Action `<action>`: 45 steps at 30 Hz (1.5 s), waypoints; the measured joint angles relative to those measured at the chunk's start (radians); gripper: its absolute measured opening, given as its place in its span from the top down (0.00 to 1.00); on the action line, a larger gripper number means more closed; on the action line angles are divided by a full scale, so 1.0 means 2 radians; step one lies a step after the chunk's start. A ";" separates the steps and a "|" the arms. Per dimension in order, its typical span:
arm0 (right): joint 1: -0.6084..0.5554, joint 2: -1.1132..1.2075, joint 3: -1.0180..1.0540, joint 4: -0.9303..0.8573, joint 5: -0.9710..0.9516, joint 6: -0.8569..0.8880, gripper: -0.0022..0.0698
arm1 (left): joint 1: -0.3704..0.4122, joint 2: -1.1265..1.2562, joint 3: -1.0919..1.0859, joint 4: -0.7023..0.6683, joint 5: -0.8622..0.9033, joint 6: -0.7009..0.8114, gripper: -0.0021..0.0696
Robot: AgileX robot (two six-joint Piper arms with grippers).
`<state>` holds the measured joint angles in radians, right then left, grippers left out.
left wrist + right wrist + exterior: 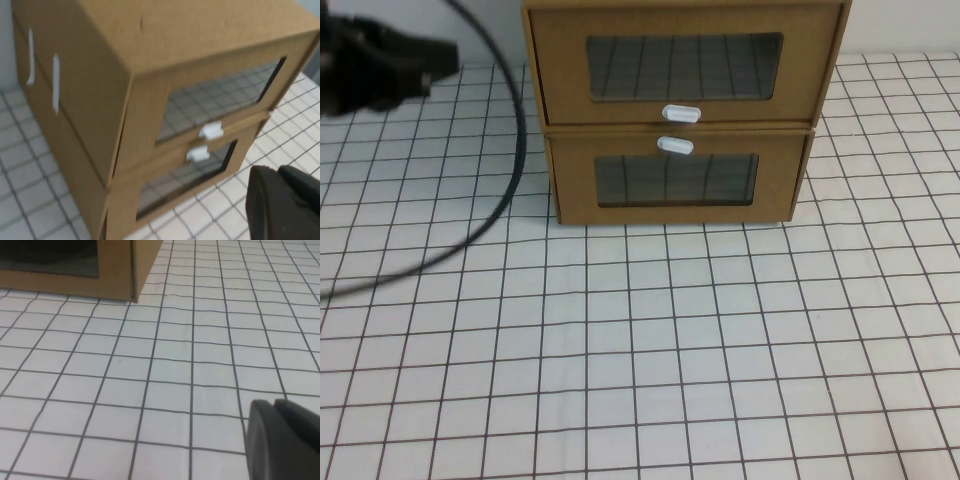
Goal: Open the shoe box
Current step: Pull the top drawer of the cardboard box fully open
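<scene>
Two brown cardboard shoe boxes with dark front windows are stacked at the back of the table, the upper box (685, 30) on the lower box (675, 215). Each front has a small white handle, the upper handle (681, 113) and the lower handle (675, 146). Both drawers look closed. My left gripper (440, 58) hovers at the far left, well apart from the boxes, and in its wrist view the left gripper (277, 172) is shut and empty, with both handles (211, 130) ahead of it. My right gripper (274, 405) is shut and empty, low over the table well in front of the lower box.
A black cable (510, 190) curves from the left arm down across the left of the table. The white cloth with a black grid (650, 350) covers the table in front of the boxes. The right arm is outside the high view.
</scene>
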<state>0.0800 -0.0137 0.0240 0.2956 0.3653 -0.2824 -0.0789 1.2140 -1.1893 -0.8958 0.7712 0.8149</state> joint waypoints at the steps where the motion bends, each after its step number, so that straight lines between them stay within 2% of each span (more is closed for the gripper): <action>1: 0.000 0.000 0.000 0.000 0.000 0.000 0.99 | -0.005 0.030 -0.042 -0.003 0.010 0.004 0.98; 6: 0.000 0.000 0.000 0.000 0.000 0.000 0.99 | -0.045 0.174 -0.239 -0.005 0.059 0.007 0.98; 9: 0.000 0.000 0.000 0.000 0.000 0.000 0.99 | -0.072 0.255 -0.368 0.003 0.092 -0.018 0.98; 13: 0.000 0.000 0.000 0.000 0.000 0.000 0.99 | -0.101 0.358 -0.522 0.055 0.135 -0.070 0.98; 18: 0.000 0.000 0.000 0.000 0.000 0.000 0.99 | -0.120 0.455 -0.653 0.097 0.167 -0.112 0.98; 38: 0.000 0.000 0.000 0.008 -0.016 0.000 0.99 | -0.124 0.516 -0.678 0.130 0.138 -0.114 0.98; 41: 0.000 0.000 0.000 0.089 -0.059 0.000 0.99 | -0.124 0.516 -0.678 0.130 0.138 -0.114 0.98; 45: 0.000 0.000 0.000 0.282 -0.127 0.000 0.99 | -0.124 0.516 -0.678 0.130 0.138 -0.114 0.98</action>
<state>0.0800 -0.0137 0.0240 0.8595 0.1104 -0.2824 -0.3279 2.2456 -2.5449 -0.6365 1.0465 0.5879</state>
